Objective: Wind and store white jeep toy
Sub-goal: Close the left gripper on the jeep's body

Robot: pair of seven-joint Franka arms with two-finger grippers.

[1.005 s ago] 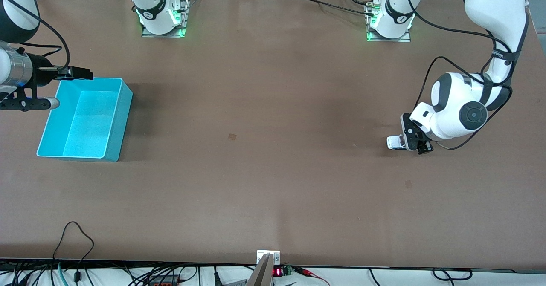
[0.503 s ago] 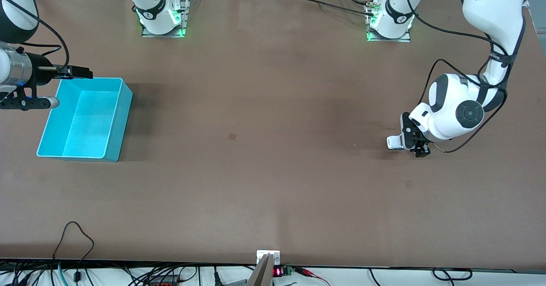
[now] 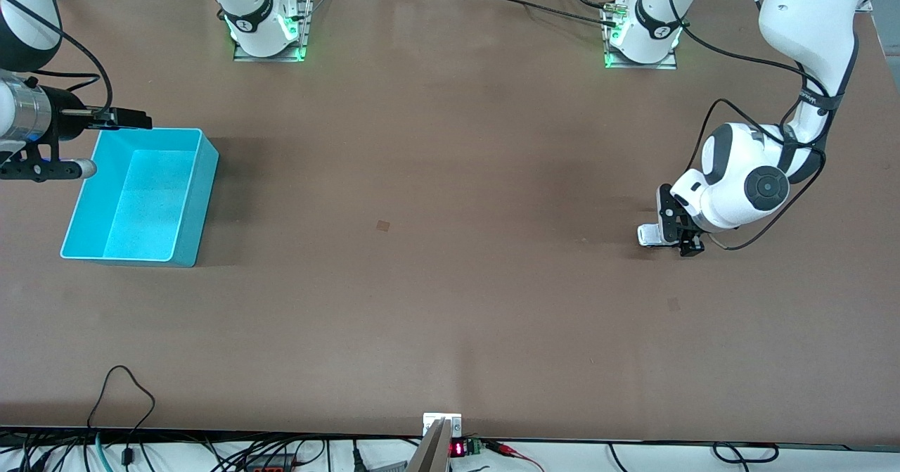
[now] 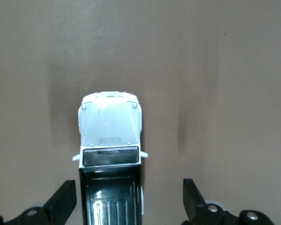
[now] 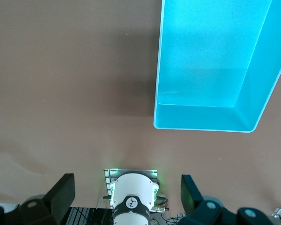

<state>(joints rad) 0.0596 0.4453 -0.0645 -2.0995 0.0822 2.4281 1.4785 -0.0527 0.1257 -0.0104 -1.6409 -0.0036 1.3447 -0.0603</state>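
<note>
Black two-finger left gripper (image 4: 126,206) low over the table at the left arm's end, fingers spread wide and straddling the white jeep toy (image 4: 110,154), one fingertip (image 4: 63,201) off each flank with brown table showing in the gap on both sides; nothing clamped as yet. White jeep toy (image 3: 650,235) on its wheels on the table, bonnet pointing away from the wrist, glossy black roof panel lying between the fingers, well apart from the turquoise bin (image 3: 190,198). Step in hand, by judgement: the approach to the first grasp, with winding and storing both still to come. Next move, by judgement: a little further descent if needed, then closing squarely on the body sides at the roof section, wheels kept on the table so that a drag along the surface can wind the spring; risk of the small glossy body twisting or skidding if one finger lands first. Right gripper (image 5: 126,201) waiting in the air over the table just beside the rim of the turquoise bin (image 5: 203,124) at the right arm's end, fingers apart and holding nothing. Turquoise bin open-topped, nothing visible inside. Brown table (image 3: 436,282) between toy and bin.
</note>
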